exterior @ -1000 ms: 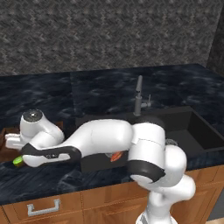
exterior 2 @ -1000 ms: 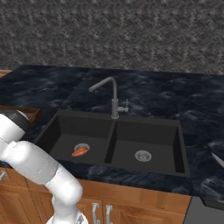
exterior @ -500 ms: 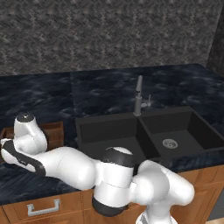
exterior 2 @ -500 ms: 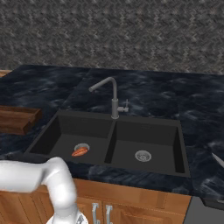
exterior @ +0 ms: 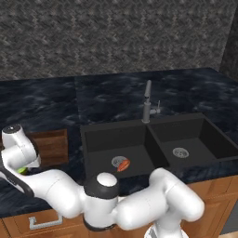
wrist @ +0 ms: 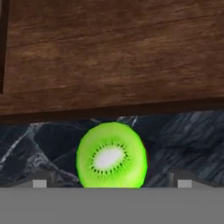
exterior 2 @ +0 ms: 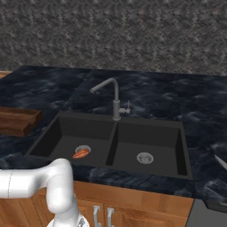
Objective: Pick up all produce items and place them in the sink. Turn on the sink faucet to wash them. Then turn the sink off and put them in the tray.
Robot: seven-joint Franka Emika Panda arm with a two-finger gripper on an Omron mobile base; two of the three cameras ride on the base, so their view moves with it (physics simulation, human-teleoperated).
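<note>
Item: gripper (wrist: 111,183). Jaws are standing fully spread, one tip showing at each lower corner of the hand view, nothing pinched between them. The arm is reaching low and far out over the counter beside the tray.

Item: kiwi half (wrist: 111,160), the round green piece of produce. It is lying on the dark marbled counter (wrist: 183,135), cut face showing, centred between the two spread tips and just in front of the tray's near wall. In the left base view a sliver of green (exterior: 21,170) is peeking out by the wrist.
Handling, as judged: light, soft-fleshed, likely slippery on the cut face and prone to rolling; the jaws should be closing across the widest part of the skin, gently, to avoid bruising or squirting it out.

Item: tray (wrist: 109,57), brown wood, low raised sides, lying on the counter beside the sink, apparently holding nothing.

Item: carrot (exterior: 123,164), orange-red, lying in the sink's basin nearer the tray, touching or just beside the drain.

Item: sink (exterior: 153,144), black, double basin.

Item: sink faucet (exterior: 147,102), upright behind the divider; no water is visible.
</note>
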